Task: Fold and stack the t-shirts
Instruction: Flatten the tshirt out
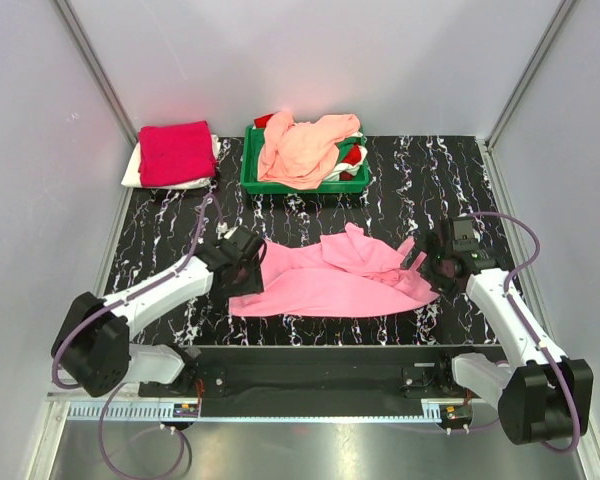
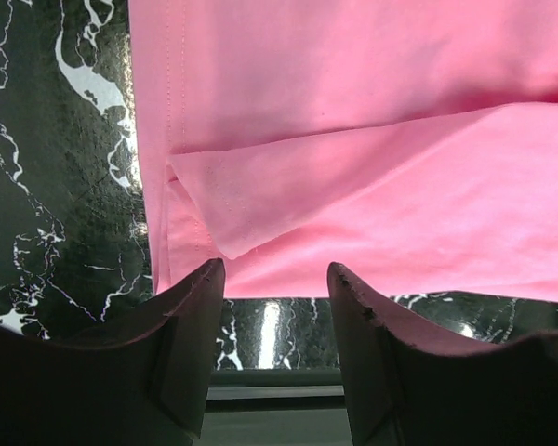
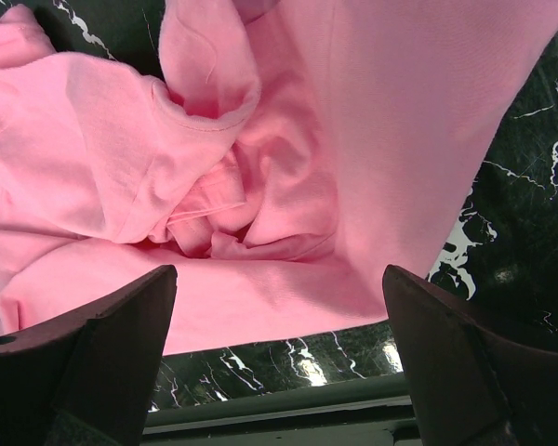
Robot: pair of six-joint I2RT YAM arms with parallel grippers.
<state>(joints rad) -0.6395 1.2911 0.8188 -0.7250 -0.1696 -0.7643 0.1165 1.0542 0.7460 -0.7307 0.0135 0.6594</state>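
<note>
Tee [image 1: 320,285]: one, pink, soft, rumpled.
Left gripper [image 2: 272,279]: partly opened, nothing gripped.
Right gripper [image 3: 279,271]: opened wide, nothing gripped.

Rumpled pink t-shirt [image 3: 288,139], end effector [image 3: 279,288] spread wide

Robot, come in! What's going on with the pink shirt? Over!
Left gripper open at left end of pink t-shirt. Right gripper open over its bunched right end. Shirt rumpled on table, not folded. Nothing on it; green tray far back.
</note>
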